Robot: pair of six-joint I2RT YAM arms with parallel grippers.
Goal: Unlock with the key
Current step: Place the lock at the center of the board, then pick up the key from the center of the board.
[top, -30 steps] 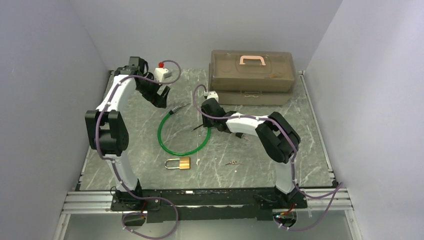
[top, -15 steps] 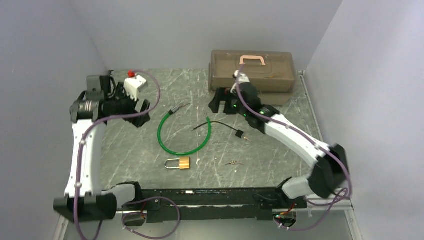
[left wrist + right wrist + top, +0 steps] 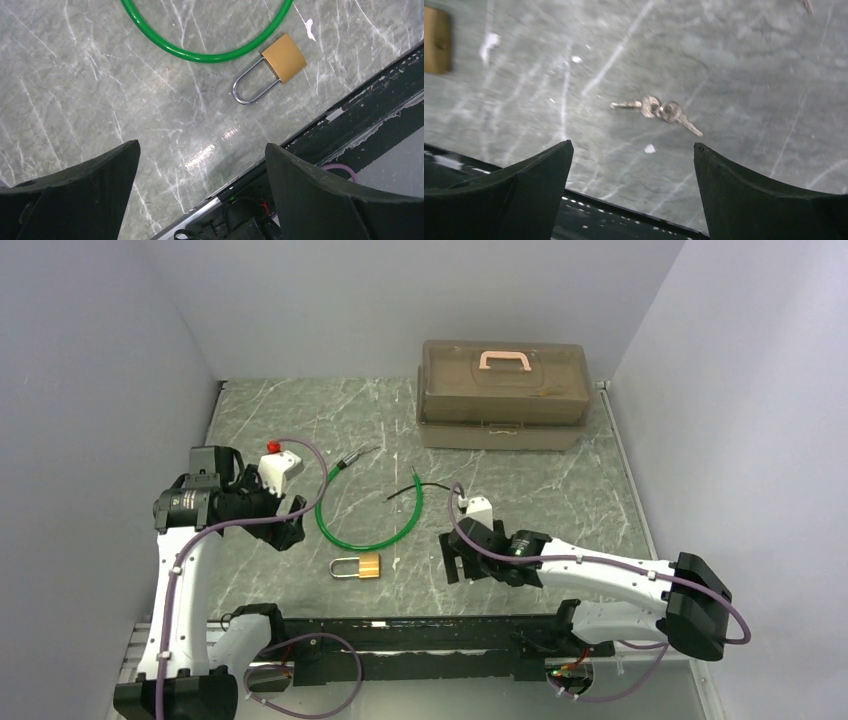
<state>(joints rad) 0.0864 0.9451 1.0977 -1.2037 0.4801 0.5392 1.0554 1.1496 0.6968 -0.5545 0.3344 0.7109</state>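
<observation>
The key is one of a small bunch of silver keys lying flat on the marble table, in the right wrist view just ahead of my open right gripper. From above, the right gripper hovers over that spot and hides the keys. The brass padlock with its silver shackle lies near the front edge, left of the right gripper. It also shows in the left wrist view as the padlock, ahead and to the right of my open left gripper. Neither gripper holds anything.
A green cable loop lies behind the padlock, with a thin black wire at its right end. A brown toolbox with a pink handle stands at the back. The black base rail runs along the near edge.
The right arm swung from the toolbox to the front, over the keys, with its jaws now open. The left arm came forward and higher, toward the padlock.
</observation>
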